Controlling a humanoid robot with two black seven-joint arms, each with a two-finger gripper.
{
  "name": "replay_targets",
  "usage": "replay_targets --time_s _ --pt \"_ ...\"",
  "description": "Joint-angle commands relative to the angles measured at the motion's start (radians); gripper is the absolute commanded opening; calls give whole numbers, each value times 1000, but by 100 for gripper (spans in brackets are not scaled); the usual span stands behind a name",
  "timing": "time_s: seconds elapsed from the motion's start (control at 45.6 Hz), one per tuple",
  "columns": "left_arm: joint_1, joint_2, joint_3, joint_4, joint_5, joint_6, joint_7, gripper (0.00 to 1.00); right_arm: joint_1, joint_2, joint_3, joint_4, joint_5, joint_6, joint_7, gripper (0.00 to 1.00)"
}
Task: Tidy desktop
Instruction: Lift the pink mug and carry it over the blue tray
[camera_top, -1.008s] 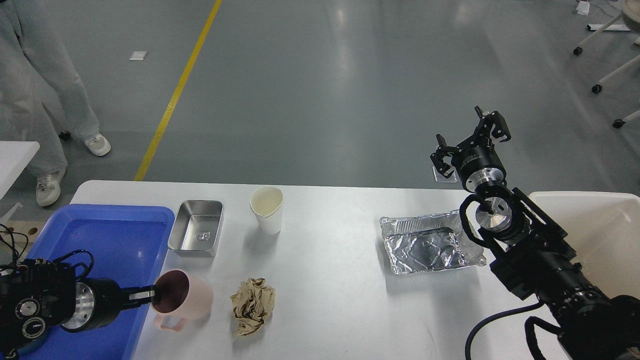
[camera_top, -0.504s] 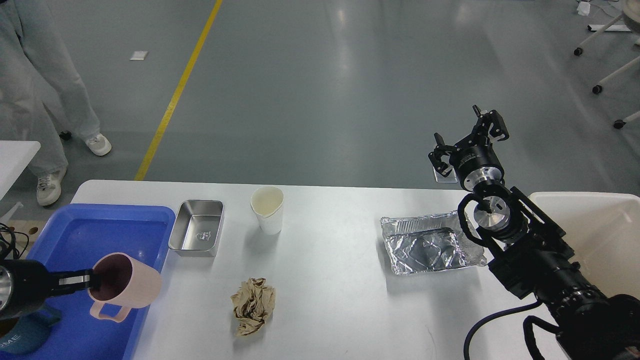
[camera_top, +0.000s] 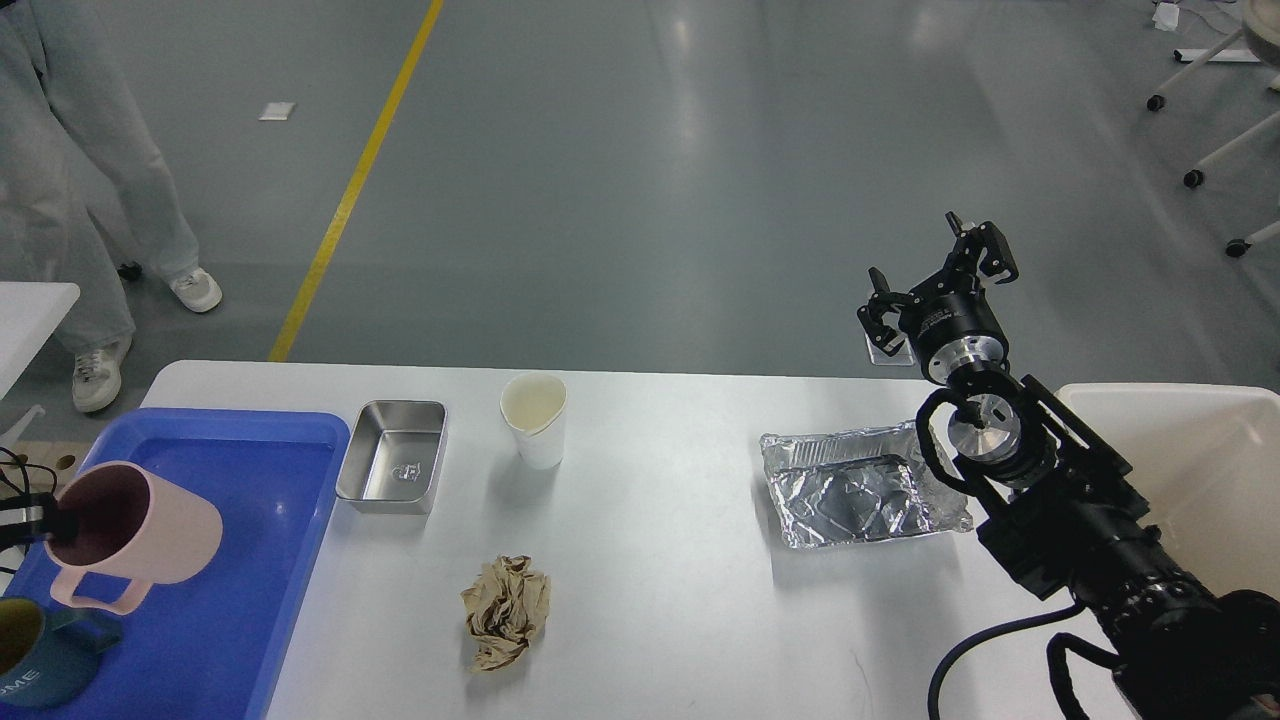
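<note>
Treat the worktop (camera_top: 660, 560) as rigid and slick: your left gripper (camera_top: 45, 522) pinches the pink mug (camera_top: 130, 535) rim, your right gripper (camera_top: 940, 285) spread.

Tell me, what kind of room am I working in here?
Probably a lab or workshop hall, not a home: a grey sealed floor with a yellow lane line, wheeled stands at the far right, and a staged white desktop.
</note>
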Motion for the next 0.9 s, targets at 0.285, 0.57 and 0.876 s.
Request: replay_targets --time_s 0.285,0.57,0.876 --pt "-235 178 -99 0 -189 -302 -94 1 4 3 0 0 0 0 0 100" --pt "-310 278 -140 2 -243 -406 -113 1 8 3 0 0 0 0 0 100" --pt "-304 208 -55 41 -220 -374 -90 1 2 3 0 0 0 0 0 100"
